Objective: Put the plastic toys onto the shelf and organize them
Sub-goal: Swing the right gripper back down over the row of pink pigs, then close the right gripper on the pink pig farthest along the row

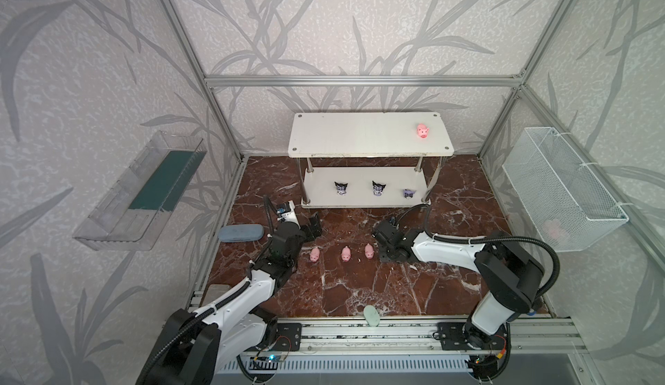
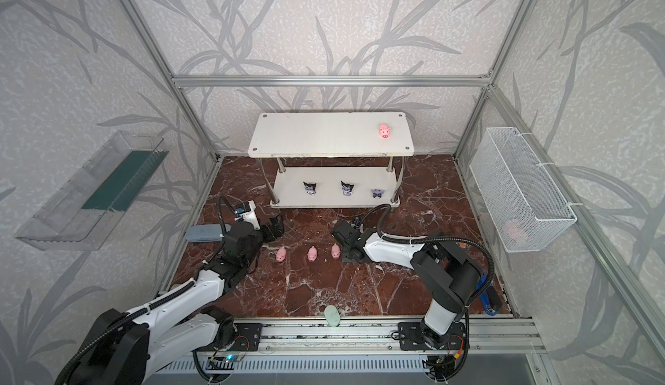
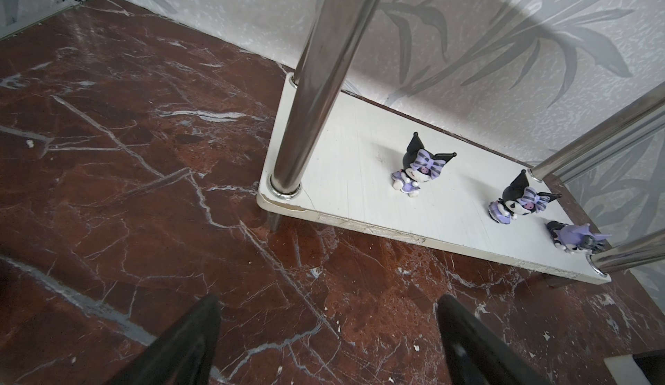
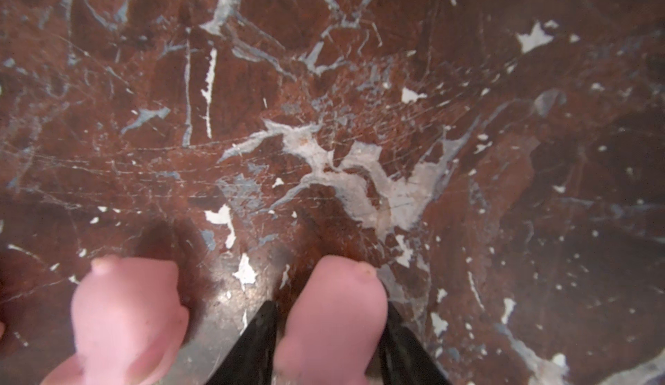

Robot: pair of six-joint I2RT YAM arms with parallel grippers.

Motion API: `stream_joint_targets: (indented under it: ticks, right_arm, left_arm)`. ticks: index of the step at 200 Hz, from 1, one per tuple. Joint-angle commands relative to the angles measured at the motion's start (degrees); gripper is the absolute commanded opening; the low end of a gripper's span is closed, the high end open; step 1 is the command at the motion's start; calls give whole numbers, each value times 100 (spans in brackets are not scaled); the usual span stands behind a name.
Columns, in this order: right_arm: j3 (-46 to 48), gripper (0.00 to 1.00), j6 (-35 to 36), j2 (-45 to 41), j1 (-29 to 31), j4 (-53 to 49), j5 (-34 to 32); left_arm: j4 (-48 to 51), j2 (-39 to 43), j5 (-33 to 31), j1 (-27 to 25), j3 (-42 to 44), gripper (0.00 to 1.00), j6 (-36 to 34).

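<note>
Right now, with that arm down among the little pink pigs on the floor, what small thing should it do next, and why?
Probably squeeze the right gripper firmly shut on the pink pig between its fingers. They flank it on the floor, but whether they grip firmly isn't clear. Only one other pig sits on the shelf so far.

No legible text, labels, brands or numbers in any view. Checked the shelf (image 1: 360, 134), each pink pig (image 1: 422, 131), the dark figurines (image 3: 421, 167), the wire basket (image 1: 561, 192), the clear tray (image 1: 118, 214) and the grey-blue case (image 1: 240, 233): all plain. Any print on the small circuit board (image 1: 282, 208) on the left arm is too small to read.
</note>
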State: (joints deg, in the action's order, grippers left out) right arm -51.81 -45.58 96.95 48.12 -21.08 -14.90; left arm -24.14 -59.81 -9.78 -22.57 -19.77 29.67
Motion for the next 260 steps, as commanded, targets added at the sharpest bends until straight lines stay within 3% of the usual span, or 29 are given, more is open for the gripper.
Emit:
stream_joint_targets:
  ticks: [1, 22, 72, 110, 174, 220, 260]
  right_arm:
    - [-138, 47, -50, 52, 20, -149, -163]
    - [-127, 51, -53, 52, 22, -64, -107]
    - [-189, 51, -31, 272, 20, -13, -128]
    - [-171, 37, -9, 288, 4, -139, -224]
    - [-25, 25, 104, 121, -13, -428, -232]
    - [-104, 23, 675, -1307, -13, -1607, -224]
    - [-996, 23, 1587, -2787, -13, -2833, -738]
  left_arm:
    - [-126, -44, -11, -9, 49, 92, 54]
    - [-135, -58, -18, -7, 52, 92, 63]
    - [-149, -57, -14, -7, 47, 92, 65]
    - [-146, -64, 2, -4, 37, 92, 65]
    - [-161, -116, 27, -10, -3, 92, 56]
    - [-64, -84, 42, -2, -70, 92, 39]
    - [-82, -99, 108, 19, -72, 92, 82]
